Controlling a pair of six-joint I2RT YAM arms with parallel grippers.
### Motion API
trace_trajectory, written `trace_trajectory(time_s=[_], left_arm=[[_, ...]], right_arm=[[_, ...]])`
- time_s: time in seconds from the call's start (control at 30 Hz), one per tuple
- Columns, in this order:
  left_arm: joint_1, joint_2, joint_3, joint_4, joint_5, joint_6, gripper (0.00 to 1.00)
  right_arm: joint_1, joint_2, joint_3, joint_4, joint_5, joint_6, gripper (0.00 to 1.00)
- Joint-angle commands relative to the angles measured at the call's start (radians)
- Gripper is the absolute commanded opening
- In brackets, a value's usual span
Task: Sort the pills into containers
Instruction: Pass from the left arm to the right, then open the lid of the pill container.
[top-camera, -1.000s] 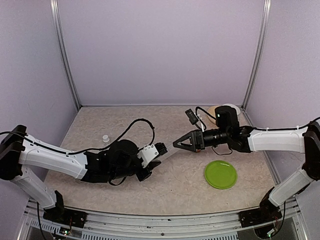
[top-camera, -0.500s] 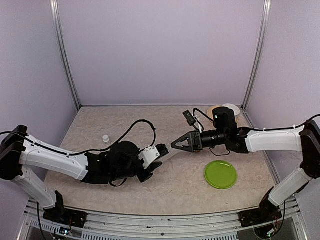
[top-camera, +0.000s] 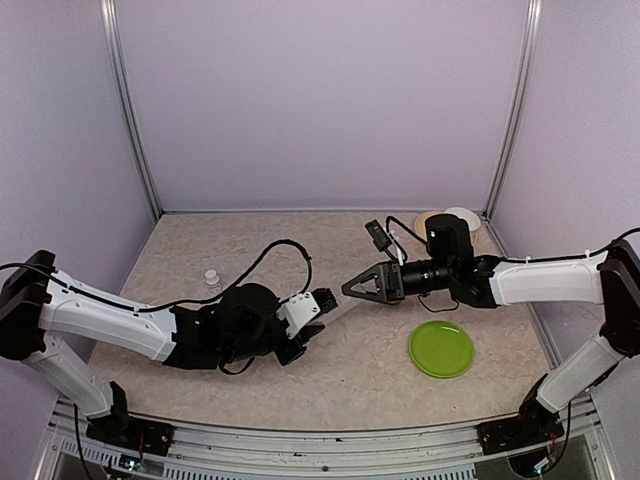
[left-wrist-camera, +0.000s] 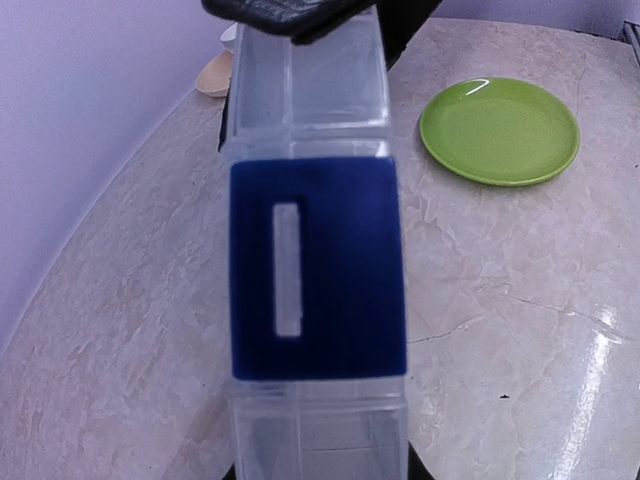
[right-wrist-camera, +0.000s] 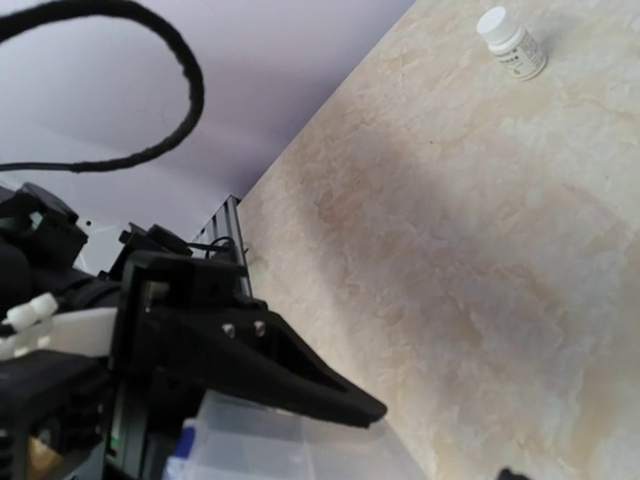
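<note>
- Surface (top-camera: 250, 240): marbled, fills lower half of overhead view.
- Green plate (top-camera: 441, 348): lower right.
- Pill box (left-wrist-camera: 310, 280): clear, blue label, held off surface at frame centre. No pills visible.
- Left claw (top-camera: 316, 300): pinching box's near end.
- Right claw (top-camera: 348, 288): spread, fingers either side of box's far end.
- Likely step: second grip, for opening lid. Left should hold box level; right should close squarely on rim, since slick plastic may slip.
- Small bottle (top-camera: 211, 279): left of centre, upright.

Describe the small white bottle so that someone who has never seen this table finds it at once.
On the beige marbled table, look at the left half, just beyond the left arm. A small white-capped bottle stands there alone, the only loose thing on that side; the green plate lies far to the right.
</note>
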Motion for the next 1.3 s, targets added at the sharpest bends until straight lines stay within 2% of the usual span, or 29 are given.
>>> trace_trajectory(time_s=[0.0,0.3,0.33,0.43,0.63,1.13,1.27], left_arm=[[-0.011,0.006,0.000,0.044,-0.006,-0.008,0.23],[-0.013,-0.036,-0.021,0.071,0.021,-0.023,0.61],[-0.013,-0.043,-0.024,0.071,0.020,-0.024,0.70],[-0.015,-0.066,-0.025,0.067,0.002,-0.025,0.77],[-0.025,-0.082,-0.012,0.056,-0.052,0.002,0.75],[-0.042,0.027,0.093,0.043,-0.090,0.120,0.52],[-0.039,0.041,0.103,0.048,-0.104,0.146,0.49]], right_arm=[[0.008,-0.005,-0.012,0.021,0.015,0.006,0.69],[0.008,-0.016,0.000,-0.044,0.073,-0.040,0.66],[0.008,-0.019,0.003,-0.058,0.088,-0.045,0.66],[0.008,-0.026,0.020,-0.118,0.135,-0.077,0.66],[0.009,-0.024,0.049,-0.203,0.196,-0.126,0.66],[0.037,-0.012,0.097,-0.274,0.264,-0.134,0.64],[0.042,-0.016,0.096,-0.273,0.260,-0.136,0.64]])
